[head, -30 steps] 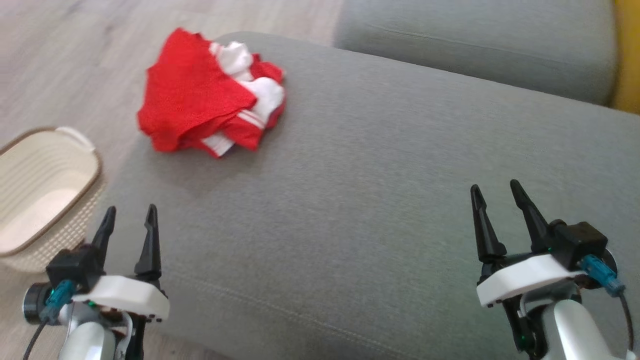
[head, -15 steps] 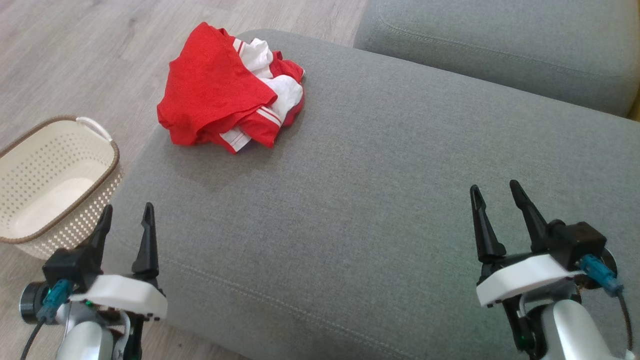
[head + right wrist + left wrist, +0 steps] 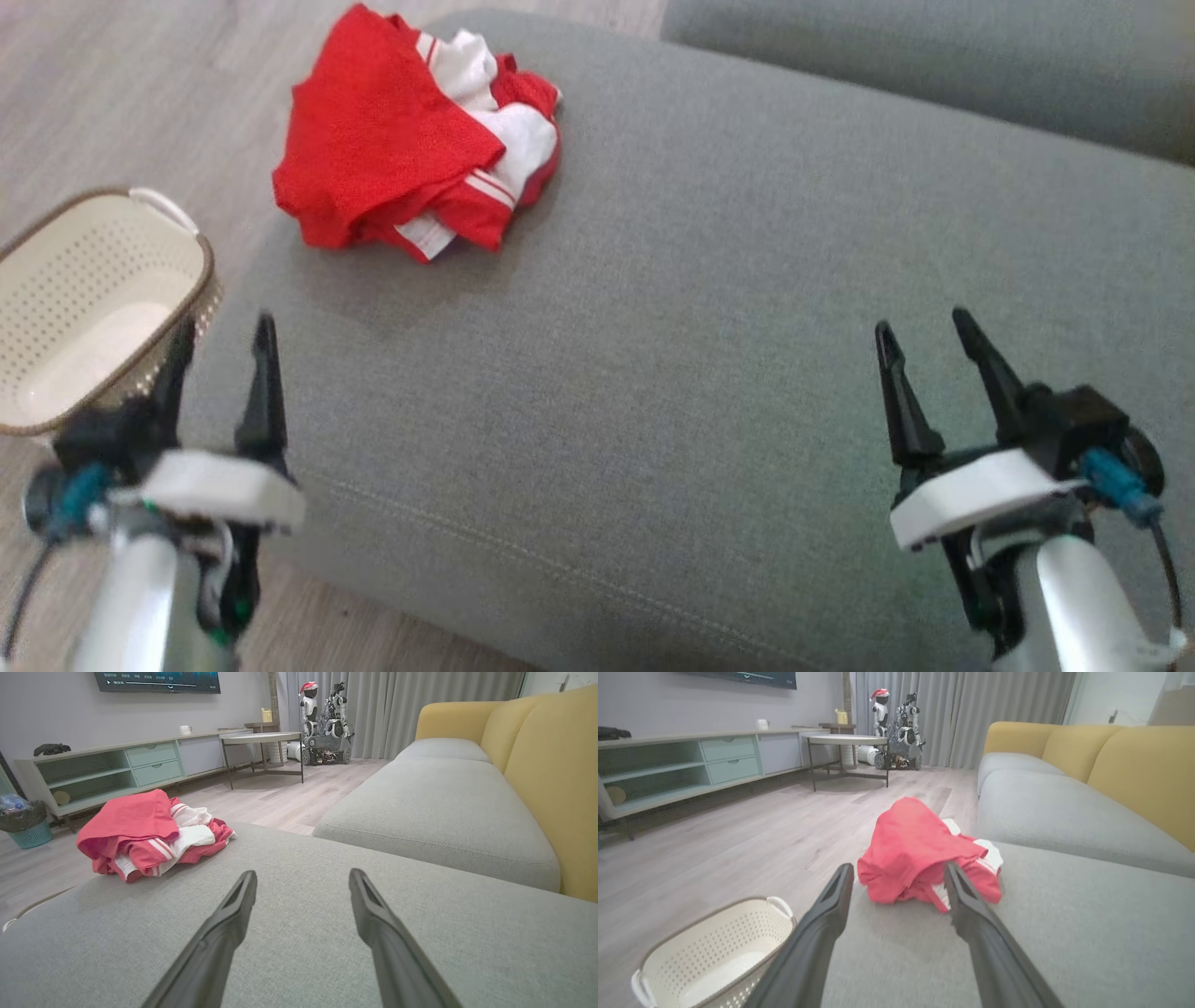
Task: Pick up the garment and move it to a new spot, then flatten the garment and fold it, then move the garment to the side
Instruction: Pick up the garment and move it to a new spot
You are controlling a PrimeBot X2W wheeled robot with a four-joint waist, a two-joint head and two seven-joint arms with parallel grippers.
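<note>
Garment [image 3: 401, 140] handling is all ahead of me: nothing lifted, flattened or folded yet. Nearest, my left pincer [image 3: 224, 322] at seven o'clock and right pincer [image 3: 922, 322] at four o'clock both stand spread wide and empty over the sofa cushion [image 3: 700, 327]. Farther off, at eleven o'clock, the red-and-white heap lies crumpled by the cushion's edge.

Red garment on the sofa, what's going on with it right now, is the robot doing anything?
Nothing is handling it yet. The red and white garment lies crumpled near the far left corner of the grey sofa cushion. The left gripper and the right gripper are both open and empty, near the cushion's front edge, well short of the cloth. In the left wrist view, the left gripper points toward the garment. A cream basket sits on the floor to the left.
</note>
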